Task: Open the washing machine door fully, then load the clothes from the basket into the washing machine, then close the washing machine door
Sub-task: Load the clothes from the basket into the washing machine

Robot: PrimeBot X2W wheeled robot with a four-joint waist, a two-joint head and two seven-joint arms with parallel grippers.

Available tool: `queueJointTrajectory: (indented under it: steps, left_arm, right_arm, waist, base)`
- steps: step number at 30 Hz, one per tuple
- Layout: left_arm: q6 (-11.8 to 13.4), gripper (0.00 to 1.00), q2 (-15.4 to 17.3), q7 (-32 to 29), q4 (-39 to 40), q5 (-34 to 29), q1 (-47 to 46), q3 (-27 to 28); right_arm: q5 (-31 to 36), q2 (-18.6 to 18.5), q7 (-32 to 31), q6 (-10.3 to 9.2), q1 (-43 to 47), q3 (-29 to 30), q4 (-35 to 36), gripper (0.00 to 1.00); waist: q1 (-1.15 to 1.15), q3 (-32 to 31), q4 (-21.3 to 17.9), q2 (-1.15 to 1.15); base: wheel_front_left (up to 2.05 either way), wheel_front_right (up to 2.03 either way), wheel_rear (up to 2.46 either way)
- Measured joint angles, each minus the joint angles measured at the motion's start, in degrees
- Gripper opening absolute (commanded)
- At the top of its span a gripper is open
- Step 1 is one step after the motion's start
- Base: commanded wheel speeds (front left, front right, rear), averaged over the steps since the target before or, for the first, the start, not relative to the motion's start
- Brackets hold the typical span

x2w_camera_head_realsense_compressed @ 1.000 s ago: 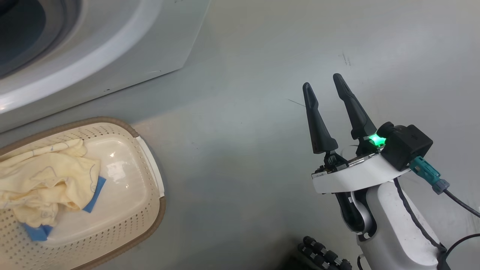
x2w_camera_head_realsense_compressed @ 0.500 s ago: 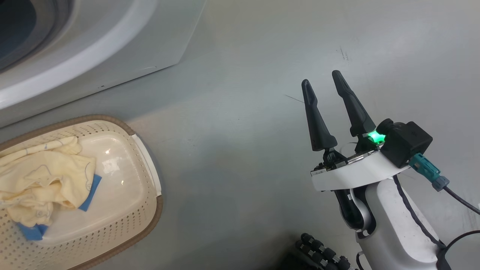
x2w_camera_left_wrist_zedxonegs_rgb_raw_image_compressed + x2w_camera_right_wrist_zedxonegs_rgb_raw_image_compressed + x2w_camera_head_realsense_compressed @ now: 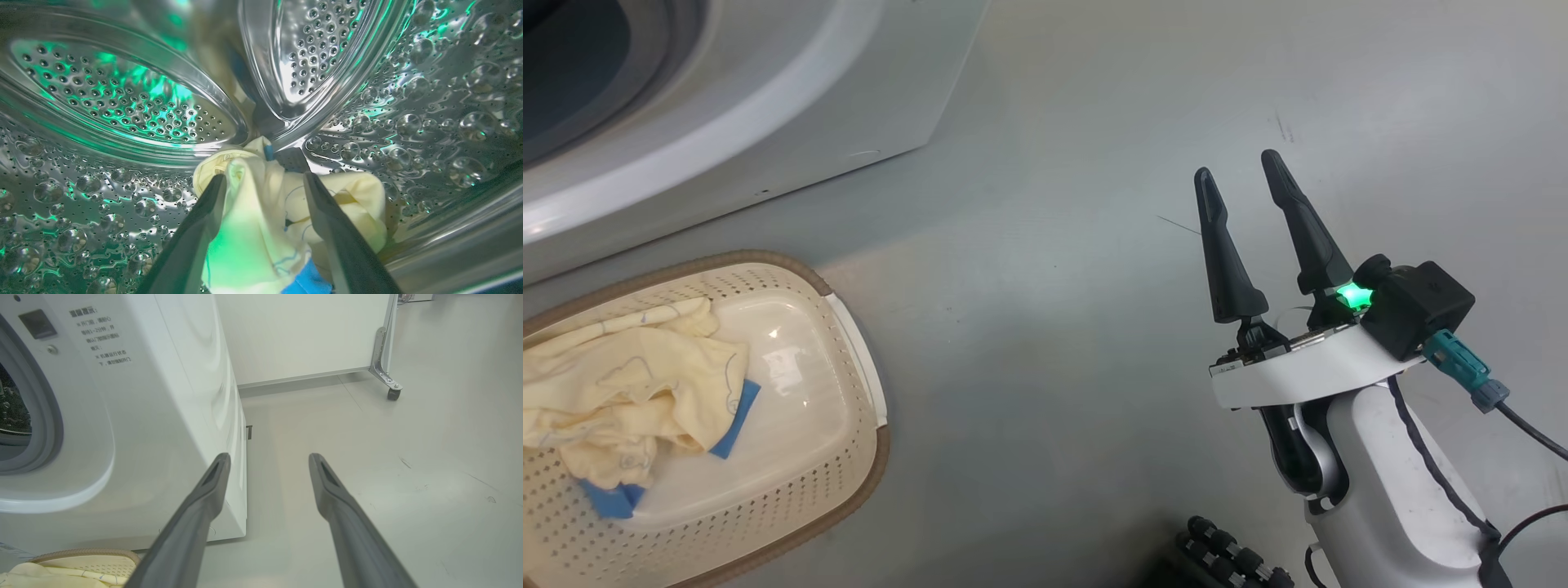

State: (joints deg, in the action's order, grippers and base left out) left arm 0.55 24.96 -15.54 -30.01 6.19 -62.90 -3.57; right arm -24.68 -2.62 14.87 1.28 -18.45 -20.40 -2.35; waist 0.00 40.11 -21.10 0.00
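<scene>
Head camera shifted slightly; basket [image 3: 849,498] and remaining clothes [image 3: 629,392] unmoved. Loading step in hand: left gripper [image 3: 264,176] inside washing machine drum [image 3: 122,110], jaws spread, pale-yellow garment [image 3: 253,228] lying released between. Right gripper [image 3: 1239,165] open, idle. Next: withdraw left arm, fetch remaining clothes.

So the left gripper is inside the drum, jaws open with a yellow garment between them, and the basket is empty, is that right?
No, the basket isn't empty: the head view shows yellow clothes lying in it. The left gripper is inside the drum, jaws open with a yellow garment between them.
</scene>
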Motion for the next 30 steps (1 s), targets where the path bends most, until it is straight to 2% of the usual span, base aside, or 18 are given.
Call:
queueJointTrajectory:
  steps: [9, 16, 23, 27, 30]
  left_arm:
    - [3.3, 1.0, -5.04, 9.59, 2.18, 2.34, 8.34, 1.69]
    - [4.52, 1.0, -7.9, 17.6, 6.11, 3.0, 15.11, 3.1]
    - [5.22, 1.0, -9.95, 24.04, 9.03, 3.03, 25.8, 3.78]
    - [5.67, 1.0, -13.56, 28.48, 11.52, 3.05, 32.44, 3.93]
    - [5.68, 1.0, -15.83, 28.88, 12.03, 4.37, 36.95, 4.89]
  right_arm:
    - [2.01, 0.0, -0.01, 0.01, 0.02, 1.2, -1.03, 1.0]
    - [3.86, -0.01, 0.0, 0.07, 0.15, 2.2, -1.75, 1.0]
    - [6.23, -0.01, 0.0, 0.22, 0.26, 3.45, -2.52, 1.0]
    - [8.26, -0.08, 0.0, 0.68, 0.89, 4.49, -3.22, 1.0]
    - [9.09, -0.23, 0.0, 1.16, 1.93, 4.64, -3.89, 1.0]
  waist:
    - [0.0, -2.08, 2.2, 0.0]
    - [0.0, -4.07, 4.23, 0.0]
    - [-0.01, -6.69, 5.74, 0.0]
    - [0.0, -8.95, 6.83, 0.0]
    - [-0.01, -10.49, 7.54, 0.0]
  base:
    - [0.0, 0.0, 0.0]
    - [0.0, 0.0, 0.0]
    - [0.0, 0.0, 0.0]
    - [0.0, 0.0, 0.0]
    - [0.0, 0.0, 0.0]
